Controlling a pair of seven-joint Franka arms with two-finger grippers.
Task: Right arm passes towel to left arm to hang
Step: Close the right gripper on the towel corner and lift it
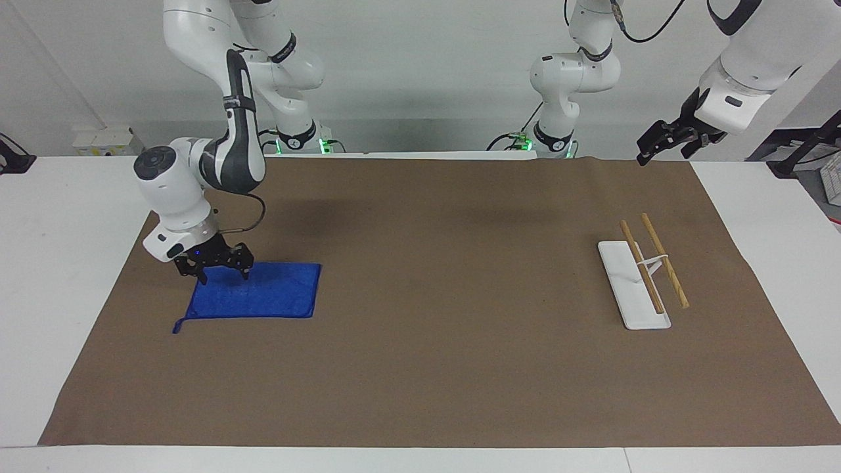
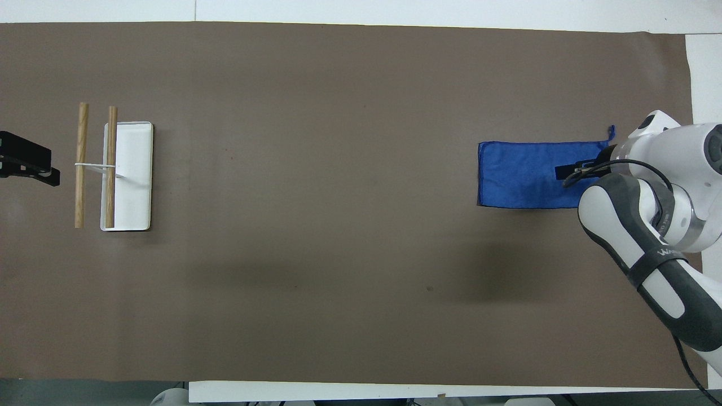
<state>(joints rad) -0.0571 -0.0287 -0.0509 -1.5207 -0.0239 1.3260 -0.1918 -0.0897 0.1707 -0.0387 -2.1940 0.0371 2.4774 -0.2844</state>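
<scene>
towel: blue, lay flat on brown mat, toward right arm's end of table; loop tail at the corner farthest from robots
right arm: bent down over towel
right gripper: low over the middle of the towel's width, toward its loop end, fingers spread and pointing down; contact with cloth could not be told
left arm: waited, raised
left gripper: in air over the mat's corner at its own end; fingers open
rack: white base with two wooden rods, toward left arm's end, well apart from towel
</scene>
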